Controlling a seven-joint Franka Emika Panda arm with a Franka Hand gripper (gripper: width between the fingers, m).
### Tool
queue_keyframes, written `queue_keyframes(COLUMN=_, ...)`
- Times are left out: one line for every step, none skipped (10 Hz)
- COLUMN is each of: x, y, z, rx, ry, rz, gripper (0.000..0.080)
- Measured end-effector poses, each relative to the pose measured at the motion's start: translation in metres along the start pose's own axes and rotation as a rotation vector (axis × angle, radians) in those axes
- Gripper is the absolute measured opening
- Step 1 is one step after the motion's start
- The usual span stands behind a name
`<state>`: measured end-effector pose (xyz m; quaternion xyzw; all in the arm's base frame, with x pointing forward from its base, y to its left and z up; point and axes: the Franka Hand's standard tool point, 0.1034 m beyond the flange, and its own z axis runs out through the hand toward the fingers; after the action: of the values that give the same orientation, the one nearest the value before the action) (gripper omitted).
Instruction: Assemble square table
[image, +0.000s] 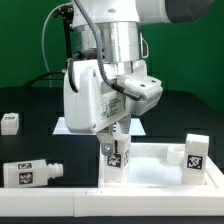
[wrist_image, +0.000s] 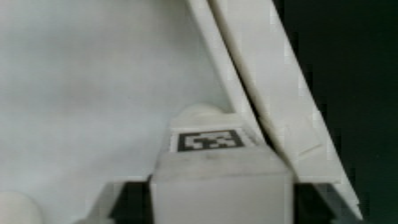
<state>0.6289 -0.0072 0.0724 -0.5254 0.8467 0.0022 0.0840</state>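
Two cameras: one off the arm, one on its wrist.
The exterior view sits low, near table height, facing the arm close up; the wrist view looks steeply down, very near; both share the tagged leg and the white tray.

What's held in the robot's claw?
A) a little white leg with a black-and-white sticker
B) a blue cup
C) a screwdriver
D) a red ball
A: a white leg with a square black-and-white tag is held upright between the gripper's fingers.
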Motion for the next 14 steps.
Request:
queue_keyframes(x=-0.003, y=0.0, z=-0.002, rx=0.002, ry=-0.002, rz=-0.009, gripper=0.0459)
queue_keyframes(x=-0.013, y=0.003, z=-0.014, rx=0.008, ry=-0.019, rz=-0.035, gripper=0.0609)
queue_keyframes(x=-0.022, y=0.009, z=-0.028, rx=0.008, ry=-0.039, rz=-0.061, gripper=0.064)
queue_keyframes(x=-0.028, y=0.017, z=-0.035, rx=-0.021, ry=-0.047, rz=-0.075, gripper=0.064)
queue_keyframes(x=-0.026, y=0.016, z=-0.033, rx=-0.016, ry=-0.046, rz=-0.071, gripper=0.0648)
queue_keyframes(x=-0.025, y=0.017, z=-0.031, rx=-0.018, ry=-0.044, rz=-0.071, gripper=0.0648)
queue_keyframes(x=-0.026, y=0.017, z=-0.031, rx=-0.018, ry=-0.044, rz=-0.071, gripper=0.0649)
queue_keyframes(x=-0.026, y=0.017, z=-0.031, rx=-0.019, ry=-0.043, rz=-0.072, gripper=0.0649)
queue_keyframes(x=-0.027, y=0.019, z=-0.03, rx=-0.021, ry=-0.043, rz=-0.075, gripper=0.0649)
queue_keyframes(x=-0.034, y=0.029, z=-0.031, rx=-0.032, ry=-0.032, rz=-0.13, gripper=0.0649)
queue_keyframes(x=-0.035, y=0.049, z=-0.03, rx=-0.043, ry=-0.03, rz=-0.184, gripper=0.0649)
queue_keyframes(x=-0.031, y=0.065, z=-0.028, rx=-0.057, ry=-0.028, rz=-0.247, gripper=0.0649)
queue_keyframes(x=-0.03, y=0.077, z=-0.026, rx=-0.063, ry=-0.02, rz=-0.231, gripper=0.0649)
queue_keyframes(x=-0.039, y=0.088, z=-0.026, rx=-0.067, ry=-0.011, rz=-0.107, gripper=0.0649)
